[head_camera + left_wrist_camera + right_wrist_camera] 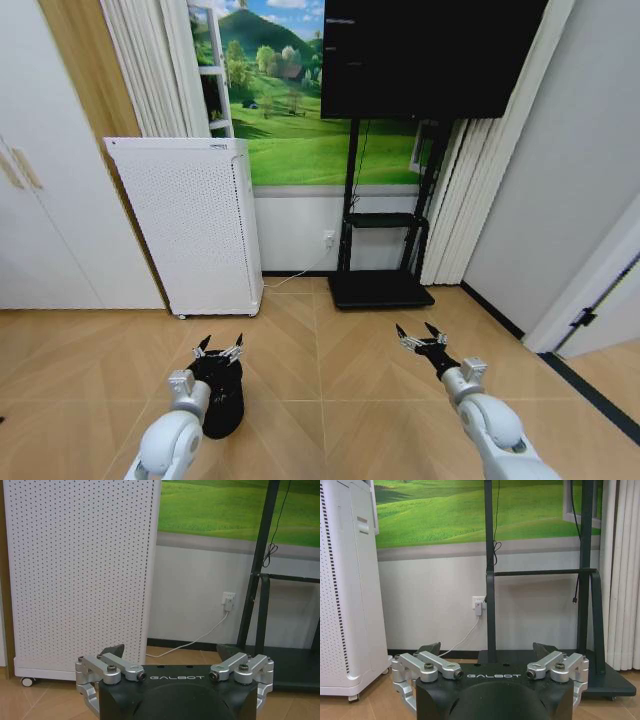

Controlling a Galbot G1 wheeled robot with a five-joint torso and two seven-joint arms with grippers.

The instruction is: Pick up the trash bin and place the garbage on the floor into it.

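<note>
Black and slightly tapered, the small round plastic trash bin (pixel 222 398) stands on the herringbone wood floor (pixel 330 350) in front of you, out from the front edge of the tall white perforated appliance (pixel 190 225) that stands against the wall. Your left gripper (pixel 218 348) hangs directly over the bin's rim with its claw spread wide and nothing held; whether it touches the rim you cannot tell. In the left wrist view the same claw (pixel 172 652) faces the appliance's dotted panel (pixel 80 570) and a white wall socket (pixel 229 601). Your right gripper (pixel 421 336) hovers over bare floor, well apart from the bin, toward the black base of the television stand (pixel 381 289). Its claw is also wide and empty, as the right wrist view (pixel 489 652) confirms.
</note>
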